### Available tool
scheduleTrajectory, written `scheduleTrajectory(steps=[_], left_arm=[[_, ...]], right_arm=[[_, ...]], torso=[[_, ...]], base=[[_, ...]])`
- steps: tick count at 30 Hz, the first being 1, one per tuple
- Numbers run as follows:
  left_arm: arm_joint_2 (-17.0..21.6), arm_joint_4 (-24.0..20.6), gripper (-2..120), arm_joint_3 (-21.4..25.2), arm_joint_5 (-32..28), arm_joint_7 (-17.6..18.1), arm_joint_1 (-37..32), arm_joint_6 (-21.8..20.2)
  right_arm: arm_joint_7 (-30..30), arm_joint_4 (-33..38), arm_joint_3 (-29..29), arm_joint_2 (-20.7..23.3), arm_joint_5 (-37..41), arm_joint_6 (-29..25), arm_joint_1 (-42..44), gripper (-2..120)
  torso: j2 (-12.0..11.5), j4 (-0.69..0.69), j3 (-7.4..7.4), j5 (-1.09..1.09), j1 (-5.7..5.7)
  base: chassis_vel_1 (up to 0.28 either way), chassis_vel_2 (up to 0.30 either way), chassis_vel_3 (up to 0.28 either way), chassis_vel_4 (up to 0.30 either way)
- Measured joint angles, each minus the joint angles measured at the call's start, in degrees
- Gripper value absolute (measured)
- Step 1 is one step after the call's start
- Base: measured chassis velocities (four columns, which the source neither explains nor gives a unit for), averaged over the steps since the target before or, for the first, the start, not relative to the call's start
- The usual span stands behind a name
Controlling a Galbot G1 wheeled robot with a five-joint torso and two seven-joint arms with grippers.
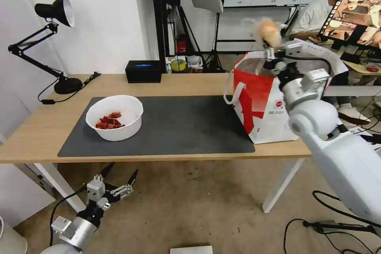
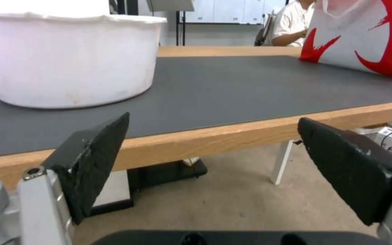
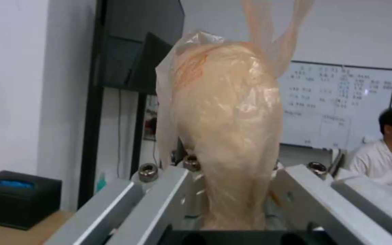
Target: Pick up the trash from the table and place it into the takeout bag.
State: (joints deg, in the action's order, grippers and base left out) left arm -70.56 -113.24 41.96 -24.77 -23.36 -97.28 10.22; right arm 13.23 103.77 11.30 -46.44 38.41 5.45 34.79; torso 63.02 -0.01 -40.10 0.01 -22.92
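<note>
A: Right gripper (image 1: 271,50) up high over the takeout bag (image 1: 264,107), jaws pinched tight on the clear bag around a beige lump (image 1: 268,31). Raised above the bag's open mouth, not inside.

B: Confirmed from the wrist: clear bag (image 3: 225,136) squeezed between the metal fingers (image 3: 160,200), loose plastic ears sticking up beyond the lump.

A: Takeout bag standing at the right end of the table (image 1: 35,135), part on the dark grey mat (image 1: 178,127), part on bare wood.

B: Left gripper (image 1: 119,176) down low, below the table's front edge, jaws spread wide, holding nothing. Same in its wrist view: black pads (image 2: 92,163) well apart, table edge (image 2: 250,129) just ahead.

A: White round bowl (image 1: 115,117) with red scraps resting on the mat's left half, well apart from the takeout bag.

B: Black box (image 1: 143,71) at the back edge, desk lamp (image 1: 55,12) at the far left corner.
</note>
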Motion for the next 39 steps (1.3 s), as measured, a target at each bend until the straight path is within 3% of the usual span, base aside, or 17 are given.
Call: scheduleTrajectory(steps=[6,9,12,17,20,31,39], left_arm=[[0.1,0.1,100,-0.6,-0.1,0.0,0.5,0.0],[0.1,0.2,100,-0.6,-0.1,0.0,0.5,0.0],[0.4,0.4,100,-0.5,-0.2,0.0,0.5,0.0],[1.0,0.4,100,-0.1,-0.5,0.0,0.5,0.0],[1.2,0.5,100,0.2,-0.7,0.0,0.4,0.0],[1.2,0.5,100,-0.2,-0.7,0.1,0.6,0.0],[1.1,0.1,100,-0.1,-0.6,0.2,0.5,-0.1]], right_arm=[[-1.6,-2.6,0.4,1.0,1.9,1.1,0.0,7],[-1.7,-2.7,0.4,1.0,2.1,2.3,0.2,14],[-1.1,-2.4,0.4,0.7,2.0,3.6,0.2,28],[-0.7,-2.4,0.4,0.5,1.1,4.5,0.2,41],[-0.4,-2.4,0.4,0.3,0.5,4.8,0.5,57],[-0.1,-2.2,0.5,0.7,0.5,5.0,0.9,96],[-0.3,-1.7,0.6,1.0,0.8,4.9,1.7,100]], torso=[[0.0,0.00,0.00,0.00,0.00],[0.0,0.01,0.00,-0.01,0.00],[0.0,0.01,0.00,-0.01,0.00],[0.0,0.01,0.00,-0.01,0.00],[0.0,0.01,0.00,-0.01,0.00],[0.0,0.00,0.00,-0.01,0.00],[0.0,0.00,0.00,-0.01,0.00]], base=[[0.000,0.000,0.000,0.000],[0.000,0.000,0.000,0.000],[0.000,0.000,0.000,0.000],[0.000,0.000,0.000,0.000],[0.000,0.000,0.000,0.000],[0.000,0.000,0.000,0.000],[0.000,0.000,0.000,0.000]])
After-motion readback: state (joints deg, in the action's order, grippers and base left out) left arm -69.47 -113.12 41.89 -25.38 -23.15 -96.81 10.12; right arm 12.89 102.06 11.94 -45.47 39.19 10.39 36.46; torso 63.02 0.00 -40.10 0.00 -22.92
